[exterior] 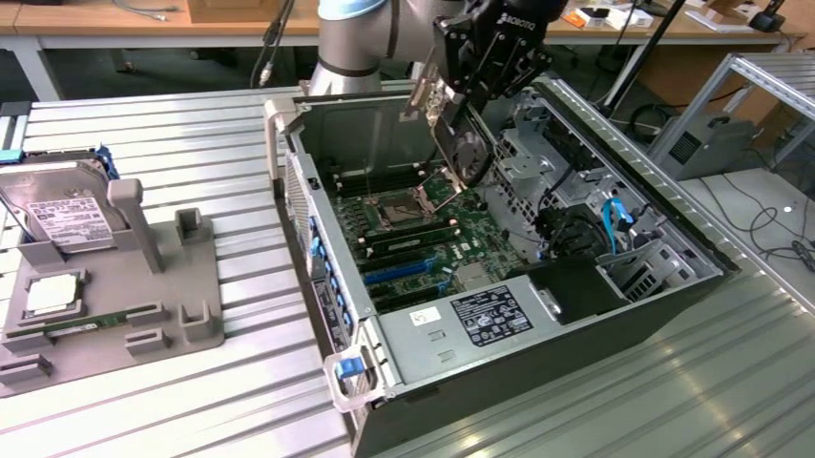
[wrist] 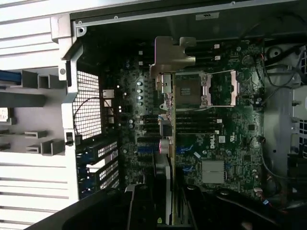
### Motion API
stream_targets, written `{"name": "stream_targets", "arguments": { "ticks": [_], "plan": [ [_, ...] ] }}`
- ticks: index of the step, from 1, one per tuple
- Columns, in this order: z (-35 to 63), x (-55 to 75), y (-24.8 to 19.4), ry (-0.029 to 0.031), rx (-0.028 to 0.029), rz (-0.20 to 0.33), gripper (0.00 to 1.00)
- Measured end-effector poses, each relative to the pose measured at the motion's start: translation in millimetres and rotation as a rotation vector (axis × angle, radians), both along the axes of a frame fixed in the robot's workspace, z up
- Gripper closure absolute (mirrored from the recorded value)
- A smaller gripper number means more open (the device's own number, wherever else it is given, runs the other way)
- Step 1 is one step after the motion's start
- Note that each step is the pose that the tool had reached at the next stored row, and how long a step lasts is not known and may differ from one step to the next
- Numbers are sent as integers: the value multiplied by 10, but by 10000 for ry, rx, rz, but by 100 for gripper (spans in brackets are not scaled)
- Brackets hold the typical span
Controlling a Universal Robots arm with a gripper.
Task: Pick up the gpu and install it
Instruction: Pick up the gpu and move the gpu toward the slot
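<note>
- The gpu (exterior: 456,143) (wrist: 168,129) is held in the air, on edge and tilted, within the opening of the computer case (exterior: 290,172).
- It is gripped at its upper edge by the jaws, which are closed on it.
- The card hangs over the motherboard (exterior: 446,243), near the CPU socket (exterior: 397,208), and is clear of the board.
- Its silvery bracket (wrist: 172,52) is seen at one end.
- A hard drive (exterior: 57,205) is propped on a grey fixture (exterior: 166,286) on the counter (exterior: 229,124), at the exterior view's left.
</note>
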State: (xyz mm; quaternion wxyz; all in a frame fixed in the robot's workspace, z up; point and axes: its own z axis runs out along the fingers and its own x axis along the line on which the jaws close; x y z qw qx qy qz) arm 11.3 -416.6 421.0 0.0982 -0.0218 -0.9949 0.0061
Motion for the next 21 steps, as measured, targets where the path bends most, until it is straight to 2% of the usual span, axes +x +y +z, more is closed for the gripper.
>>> {"name": "stream_targets", "arguments": {
  "ticks": [4,5,6,9,10,13,15,16,17,18,19,20,21],
  "plan": [
    [-42,201,0,88,-21,2,73],
    [-58,300,0,131,-30,2,73],
    [-61,347,0,142,-30,1,73],
    [-61,357,0,143,-29,1,73],
    [-62,357,0,121,-27,1,73],
    [-65,355,0,-538,-29,-1,73],
    [-66,352,0,-1005,-29,-1,73],
    [-67,350,0,-1134,-29,0,73],
    [-68,346,0,-1295,-29,0,73],
    [-68,332,0,-1715,-29,-2,73],
    [-70,320,0,-2102,-27,-2,73],
    [-71,319,0,-2136,-26,-3,73],
    [-70,319,0,-2137,-26,-3,73]
  ]
}}
